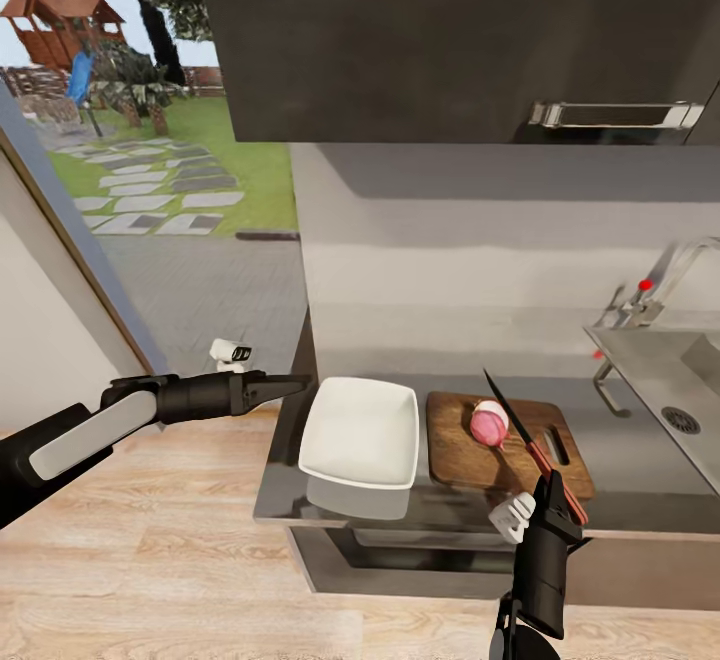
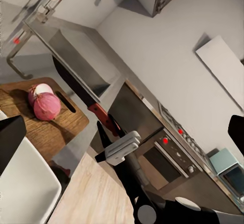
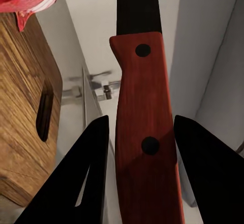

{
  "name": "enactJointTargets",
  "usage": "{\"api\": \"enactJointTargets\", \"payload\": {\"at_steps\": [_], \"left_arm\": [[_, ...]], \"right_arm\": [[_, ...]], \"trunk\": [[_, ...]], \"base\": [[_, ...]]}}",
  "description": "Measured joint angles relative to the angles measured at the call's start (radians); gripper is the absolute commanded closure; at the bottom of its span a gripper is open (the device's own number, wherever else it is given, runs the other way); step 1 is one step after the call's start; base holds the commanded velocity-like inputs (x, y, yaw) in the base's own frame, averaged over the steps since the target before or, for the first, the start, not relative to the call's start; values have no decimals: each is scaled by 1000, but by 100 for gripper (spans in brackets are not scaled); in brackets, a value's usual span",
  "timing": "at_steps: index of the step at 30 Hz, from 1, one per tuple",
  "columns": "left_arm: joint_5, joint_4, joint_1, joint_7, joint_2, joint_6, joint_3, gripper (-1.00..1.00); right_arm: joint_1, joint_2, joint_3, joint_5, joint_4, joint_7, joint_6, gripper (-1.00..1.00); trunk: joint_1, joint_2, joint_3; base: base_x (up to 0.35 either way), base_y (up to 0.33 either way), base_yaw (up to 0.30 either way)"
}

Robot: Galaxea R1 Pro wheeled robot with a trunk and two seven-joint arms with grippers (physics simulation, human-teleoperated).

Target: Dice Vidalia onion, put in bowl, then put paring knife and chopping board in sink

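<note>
The right gripper [image 1: 562,510] clamps the knife [image 1: 520,437] over the board [image 1: 505,444], blade above the onion [image 1: 489,424]. The left gripper [image 1: 290,387], fingers parted and empty, hangs beside the bowl [image 1: 362,432] off the counter's [image 1: 600,430] edge.

text: none legible | labels: none | brands: none | numbers: none | signs: none
</note>
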State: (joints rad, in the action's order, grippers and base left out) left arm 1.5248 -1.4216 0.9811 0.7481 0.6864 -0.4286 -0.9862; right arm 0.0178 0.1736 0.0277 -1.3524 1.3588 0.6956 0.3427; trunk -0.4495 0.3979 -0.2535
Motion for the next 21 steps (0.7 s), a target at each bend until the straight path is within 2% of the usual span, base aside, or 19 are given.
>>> {"api": "enactJointTargets", "payload": {"at_steps": [21], "left_arm": [[0, 1, 0, -1, -1, 0, 0, -100]], "right_arm": [[0, 0, 0, -1, -17, 2, -1, 100]], "trunk": [[0, 0, -34]], "base": [[0, 0, 0]]}}
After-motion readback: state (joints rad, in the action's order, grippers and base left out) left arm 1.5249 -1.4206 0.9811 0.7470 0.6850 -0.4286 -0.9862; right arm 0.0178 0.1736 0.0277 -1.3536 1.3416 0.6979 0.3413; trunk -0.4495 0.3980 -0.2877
